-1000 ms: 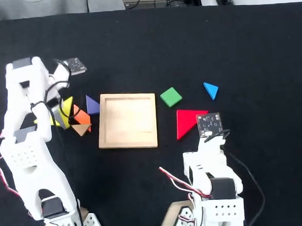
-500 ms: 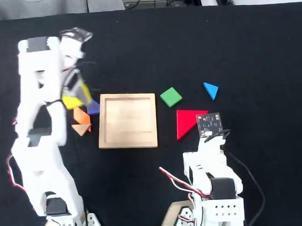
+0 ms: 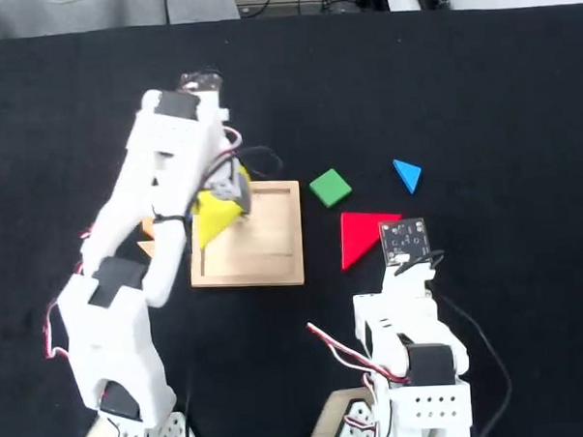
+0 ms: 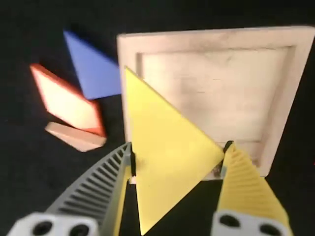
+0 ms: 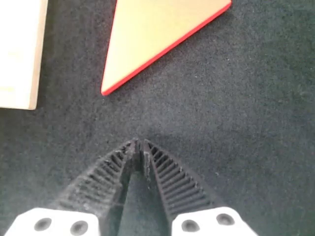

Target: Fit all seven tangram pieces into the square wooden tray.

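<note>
Yellow triangle (image 4: 167, 157), large, flat and smooth, clamped at its long edge and the opposite corner between the ribbed fingers of the left gripper (image 4: 178, 147); held tilted over the left rim of the square wooden tray (image 4: 206, 38), perhaps touching that rim, hard to tell. Pale grained floor of the tray showing inside a raised border. Just off the tray's left edge, on the black cloth table (image 3: 460, 95): blue triangle (image 4: 93, 69), orange parallelogram (image 4: 66, 103) and tan wooden triangle (image 4: 74, 137), crowded close together. Off the right edge, more spread out: green square (image 3: 330, 188), small blue triangle (image 3: 407, 174), large red triangle (image 5: 157, 29). Right gripper (image 5: 141, 147) pinched closed on nothing, low over bare cloth near the red triangle's point.
</note>
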Tool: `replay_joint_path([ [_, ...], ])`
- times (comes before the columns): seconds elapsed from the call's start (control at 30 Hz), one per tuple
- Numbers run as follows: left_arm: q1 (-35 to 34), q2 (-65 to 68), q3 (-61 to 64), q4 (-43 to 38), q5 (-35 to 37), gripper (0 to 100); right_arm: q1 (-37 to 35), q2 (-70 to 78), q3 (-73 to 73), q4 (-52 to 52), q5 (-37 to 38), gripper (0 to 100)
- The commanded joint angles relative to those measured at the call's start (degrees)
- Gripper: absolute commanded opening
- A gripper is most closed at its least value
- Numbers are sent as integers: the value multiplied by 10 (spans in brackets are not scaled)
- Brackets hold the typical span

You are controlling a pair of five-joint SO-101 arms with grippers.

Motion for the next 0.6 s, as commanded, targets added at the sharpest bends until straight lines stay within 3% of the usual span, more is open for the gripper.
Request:
replay_joint_path([
  [0.0, 22, -20, 35, -59, 55, 102, -4, -50, -1, 4, -4, 13],
  [0.23, 52, -19, 95, -119, 64, 102, -4, -50, -1, 4, -4, 13],
  [0.57, 22, -19, 133, -165, 63, 102, -4, -50, -1, 4, -4, 13],
])
